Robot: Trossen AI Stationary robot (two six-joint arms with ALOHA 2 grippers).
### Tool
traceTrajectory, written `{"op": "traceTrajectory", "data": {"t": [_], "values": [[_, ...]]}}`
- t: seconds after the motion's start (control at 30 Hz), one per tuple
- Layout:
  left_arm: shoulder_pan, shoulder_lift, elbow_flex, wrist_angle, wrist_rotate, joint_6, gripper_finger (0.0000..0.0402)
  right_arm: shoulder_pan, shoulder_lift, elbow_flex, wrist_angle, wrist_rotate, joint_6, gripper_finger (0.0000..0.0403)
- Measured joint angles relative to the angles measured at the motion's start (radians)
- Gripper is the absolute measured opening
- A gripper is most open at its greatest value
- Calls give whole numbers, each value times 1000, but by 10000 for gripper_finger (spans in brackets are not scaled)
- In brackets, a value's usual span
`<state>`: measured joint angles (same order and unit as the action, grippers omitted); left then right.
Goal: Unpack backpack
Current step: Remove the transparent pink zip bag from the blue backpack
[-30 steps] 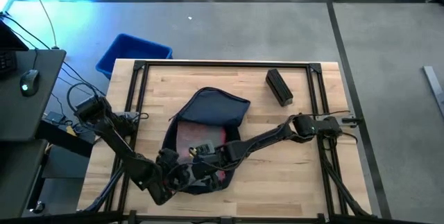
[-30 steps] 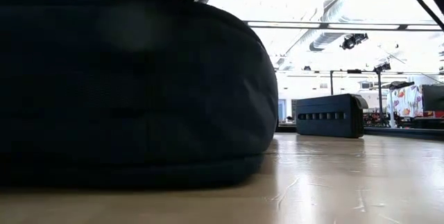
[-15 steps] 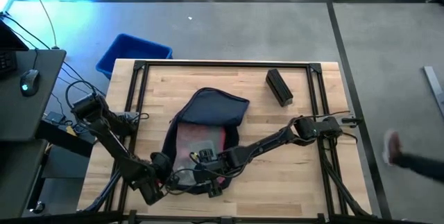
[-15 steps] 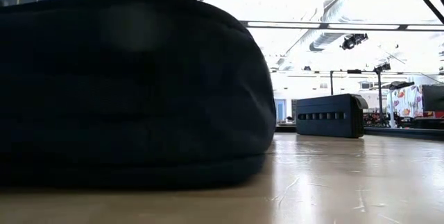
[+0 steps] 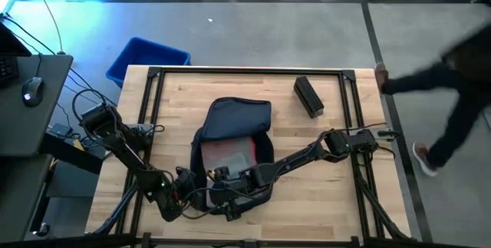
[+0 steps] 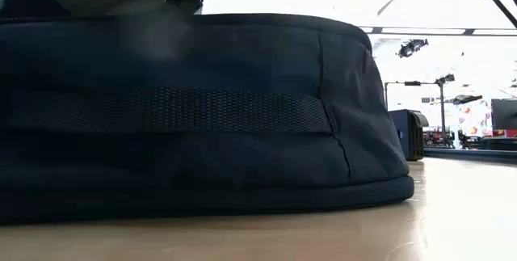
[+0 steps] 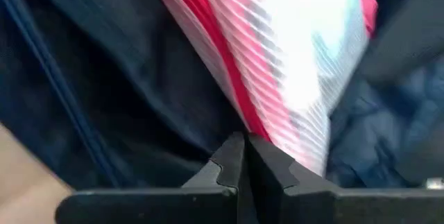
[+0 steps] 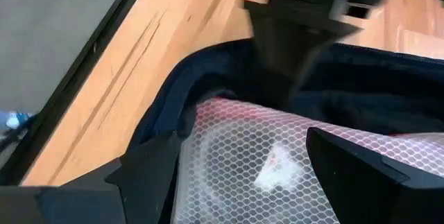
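High view first: I've got the backpack (image 5: 232, 144) lying flat in the middle of the tabletop (image 5: 322, 179), flap thrown back, a pink-and-white mesh pouch (image 5: 228, 153) showing in the opening. My left gripper (image 5: 186, 190) sits at the bag's near rim with its fingers pressed together; whether cloth is pinched between them I cannot tell. In the left wrist view those tips meet just short of the pouch (image 7: 277, 57), with navy lining on both sides. My right gripper (image 5: 230, 189) hangs over the same near edge, fingers spread wide either side of the mesh pouch (image 8: 277, 161), gripping nothing. From the low view the backpack (image 6: 202, 115) slumps broad and low, webbing strap across its side, so I judge it soft and floppy; the walls will fold if pushed. I'd hold the rim or strap to steady it and take the pouch across its body, since it looks light, limp and a bit slick. Black box (image 5: 308, 96) stands well apart; a person (image 5: 445, 87) walks past beside the table.
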<state>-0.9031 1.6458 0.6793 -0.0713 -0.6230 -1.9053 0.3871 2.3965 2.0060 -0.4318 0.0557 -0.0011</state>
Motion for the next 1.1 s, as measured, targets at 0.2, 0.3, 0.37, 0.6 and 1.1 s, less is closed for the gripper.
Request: {"op": "traceTrajectory", "data": {"t": [0.2,0.3,0.37,0.6,1.1], "values": [[20,13,-36,102,6,52,0,33,3,0,-79,67,-9,304],[21,35,-52,208,14,107,0,47,7,0,-103,106,34,304],[21,59,-56,278,24,132,0,52,17,0,-100,103,84,304],[37,132,-57,550,35,275,0,61,68,2,-59,118,182,304],[75,149,-54,614,42,344,0,68,111,2,-34,233,443,149]]}}
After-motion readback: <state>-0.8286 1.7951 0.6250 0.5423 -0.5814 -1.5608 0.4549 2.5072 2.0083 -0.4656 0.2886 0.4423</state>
